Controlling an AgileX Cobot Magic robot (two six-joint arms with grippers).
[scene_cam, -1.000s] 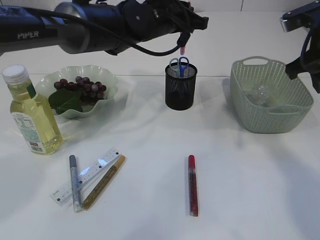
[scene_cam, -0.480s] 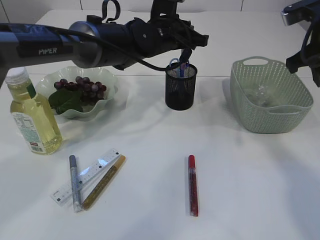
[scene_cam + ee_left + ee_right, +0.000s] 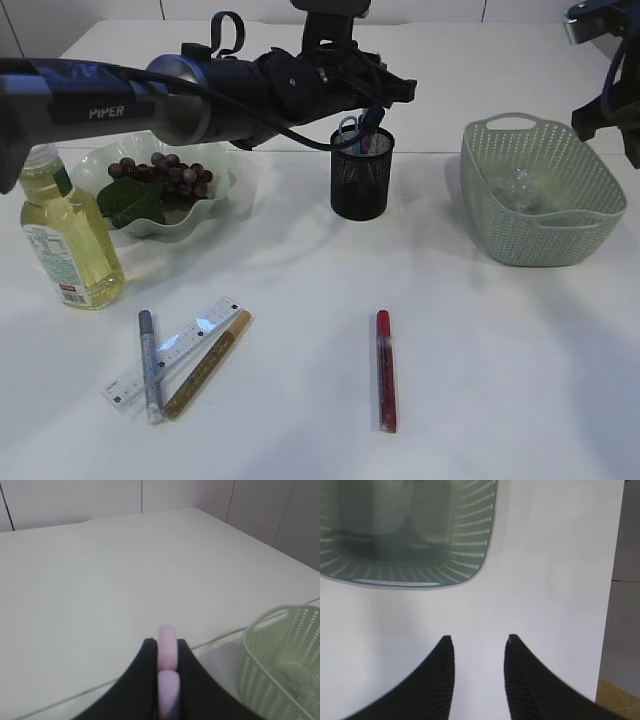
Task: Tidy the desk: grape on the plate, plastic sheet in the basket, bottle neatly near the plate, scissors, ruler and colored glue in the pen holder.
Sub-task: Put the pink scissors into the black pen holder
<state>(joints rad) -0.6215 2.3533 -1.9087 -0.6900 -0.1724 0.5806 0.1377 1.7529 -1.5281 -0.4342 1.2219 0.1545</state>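
My left gripper [image 3: 167, 652] clamped on pink glue stick [image 3: 167, 680], tip inside pen holder [image 3: 361, 180]. My right gripper [image 3: 477, 640] open, empty, beside basket [image 3: 470, 555].

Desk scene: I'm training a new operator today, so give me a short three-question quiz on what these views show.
1. True or false: the left gripper is shut on a pink glue stick.
2. Which is in the basket? A. ruler B. crumpled clear plastic sheet C. grapes
3. Fill in: the clear ruler lies on the table with a silver glue pen and a ____ glue pen beside it.

Key
1. True; its fingers clamp the stick above the pen holder.
2. B; plastic sheet.
3. Gold. The red glue pen lies apart.
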